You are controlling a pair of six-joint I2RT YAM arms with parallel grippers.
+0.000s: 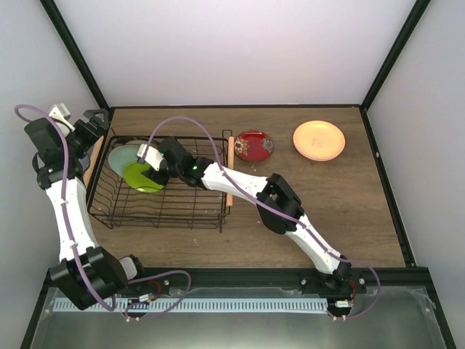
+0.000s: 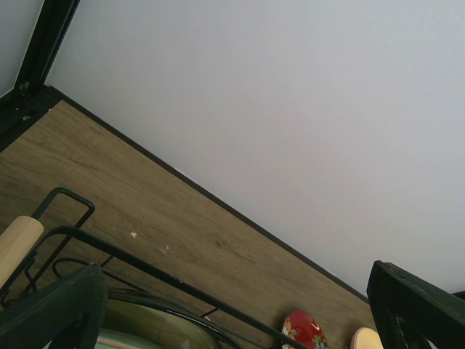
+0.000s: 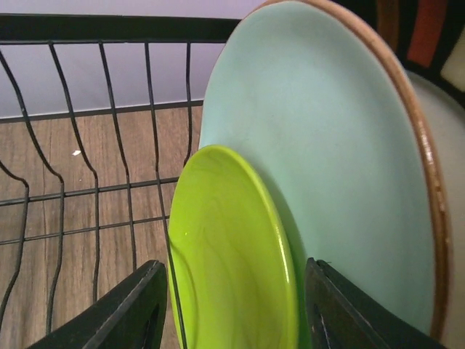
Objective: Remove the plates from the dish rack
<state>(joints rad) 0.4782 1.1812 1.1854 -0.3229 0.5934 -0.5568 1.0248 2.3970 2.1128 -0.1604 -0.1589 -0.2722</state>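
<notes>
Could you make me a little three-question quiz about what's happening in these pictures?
1. True or false: the dark red plate lies on the table, outside the dish rack.
2. Which plate sits between the fingers of the right pincer? A pink; B lime green; C yellow-orange.
3. What colour is the plate standing directly behind that one?

Key: 1 true. 2 B, the lime green plate. 3 pale mint: the pale mint plate.
</notes>
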